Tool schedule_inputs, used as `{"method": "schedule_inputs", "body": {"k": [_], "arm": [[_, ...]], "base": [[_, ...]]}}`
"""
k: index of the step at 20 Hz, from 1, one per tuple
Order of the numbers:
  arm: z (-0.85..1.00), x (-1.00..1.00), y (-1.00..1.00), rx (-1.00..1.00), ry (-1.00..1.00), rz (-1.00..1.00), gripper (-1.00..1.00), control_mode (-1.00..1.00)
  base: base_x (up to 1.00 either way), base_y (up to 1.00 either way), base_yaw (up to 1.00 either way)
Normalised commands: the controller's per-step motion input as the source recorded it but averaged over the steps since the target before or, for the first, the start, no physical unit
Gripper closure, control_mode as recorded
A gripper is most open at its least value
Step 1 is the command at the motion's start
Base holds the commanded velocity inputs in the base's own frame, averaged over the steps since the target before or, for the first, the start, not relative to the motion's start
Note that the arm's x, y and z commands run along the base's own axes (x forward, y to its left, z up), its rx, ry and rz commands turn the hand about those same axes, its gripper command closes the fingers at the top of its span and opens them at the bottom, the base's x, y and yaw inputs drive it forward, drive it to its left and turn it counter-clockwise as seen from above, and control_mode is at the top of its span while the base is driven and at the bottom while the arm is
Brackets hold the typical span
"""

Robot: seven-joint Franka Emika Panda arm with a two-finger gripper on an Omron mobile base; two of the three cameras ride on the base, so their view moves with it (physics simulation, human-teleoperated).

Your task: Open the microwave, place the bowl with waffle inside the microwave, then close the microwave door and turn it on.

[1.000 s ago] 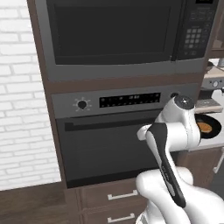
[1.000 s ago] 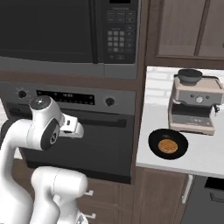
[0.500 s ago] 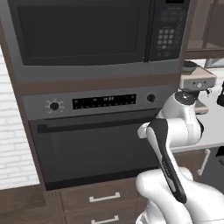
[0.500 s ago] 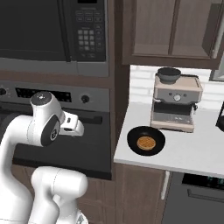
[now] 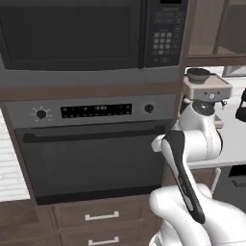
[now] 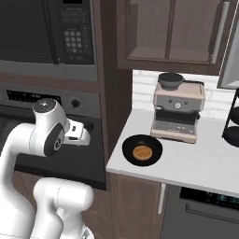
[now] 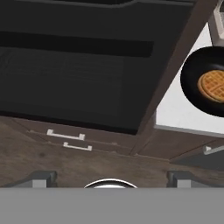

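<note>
Microwave (image 5: pixel 72 41) sits above the oven (image 5: pixel 91 158), door (image 5: pixel 69 33) shut. Bowl with waffle (image 6: pixel 142 150) is on the white counter (image 6: pixel 196 163), just in front of the coffee machine (image 6: pixel 178 112). Gripper (image 7: pixel 109 177) has fingers spread wide, holding nothing, facing the oven front, well apart from the bowl.

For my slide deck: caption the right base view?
Bowl with waffle waits on the counter before the coffee machine; microwave door shut.
</note>
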Motion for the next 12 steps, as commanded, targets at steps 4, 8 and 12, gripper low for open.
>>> {"method": "schedule_inputs", "body": {"k": [4, 8, 12], "arm": [[0.00, 0.00, 0.00, 0.00, 0.00, 0.00, -1.00, 1.00], [0.00, 0.00, 0.00, 0.00, 0.00, 0.00, -1.00, 1.00], [0.00, 0.00, 0.00, 0.00, 0.00, 0.00, -1.00, 1.00]], "base": [[-0.28, -0.53, 0.29], [-0.32, -0.41, 0.30], [-0.21, -0.15, 0.31]]}}
